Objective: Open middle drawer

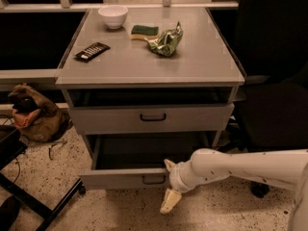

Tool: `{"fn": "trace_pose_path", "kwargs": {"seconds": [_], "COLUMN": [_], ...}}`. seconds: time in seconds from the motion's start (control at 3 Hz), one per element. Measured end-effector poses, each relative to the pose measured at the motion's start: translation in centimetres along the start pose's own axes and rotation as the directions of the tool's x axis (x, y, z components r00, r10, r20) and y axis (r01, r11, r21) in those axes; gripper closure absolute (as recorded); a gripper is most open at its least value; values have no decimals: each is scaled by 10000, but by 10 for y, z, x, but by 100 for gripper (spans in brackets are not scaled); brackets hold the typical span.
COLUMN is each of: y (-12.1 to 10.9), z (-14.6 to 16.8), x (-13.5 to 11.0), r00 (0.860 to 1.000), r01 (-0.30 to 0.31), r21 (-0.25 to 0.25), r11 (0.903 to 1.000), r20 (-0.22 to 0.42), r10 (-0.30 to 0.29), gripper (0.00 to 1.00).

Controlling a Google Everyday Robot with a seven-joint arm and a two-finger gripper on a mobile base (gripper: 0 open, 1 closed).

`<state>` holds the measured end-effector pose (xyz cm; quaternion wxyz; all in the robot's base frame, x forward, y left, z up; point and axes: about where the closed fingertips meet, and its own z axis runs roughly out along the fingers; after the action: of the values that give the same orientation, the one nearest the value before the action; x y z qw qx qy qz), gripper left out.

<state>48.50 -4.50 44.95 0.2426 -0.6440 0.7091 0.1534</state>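
Speckled floor [120,211] — end effector [169,183] beside pulled-out middle drawer [125,178].

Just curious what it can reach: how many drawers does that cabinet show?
2: the upper drawer under the tabletop, and the pulled-out drawer below it, with the gripper at its front. Another may be hidden beneath.

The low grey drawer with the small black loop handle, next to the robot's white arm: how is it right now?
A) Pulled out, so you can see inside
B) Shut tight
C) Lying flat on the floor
A: the low grey middle drawer sticks out well in front of the taller grey drawer above it, with its dark inside showing, and the gripper is just right of the handle on its front panel.
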Motion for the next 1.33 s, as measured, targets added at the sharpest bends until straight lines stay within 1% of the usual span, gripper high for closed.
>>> {"fn": "trace_pose_path", "kwargs": {"seconds": [0.33, 0.67, 1.0, 1.33], "y": [-25, -24, -24, -8], "z": [17, 46, 42, 35], "x": [-1, 19, 16, 21], "r00": [9996, 9997, 9997, 9984], "r01": [267, -88, -97, -440], "r21": [7, -655, -665, -1027], "r11": [9996, 9978, 9977, 9937], "r20": [-29, -225, -229, -394], "r10": [-267, 73, 82, 401], "gripper": [0, 0, 0, 0]}}
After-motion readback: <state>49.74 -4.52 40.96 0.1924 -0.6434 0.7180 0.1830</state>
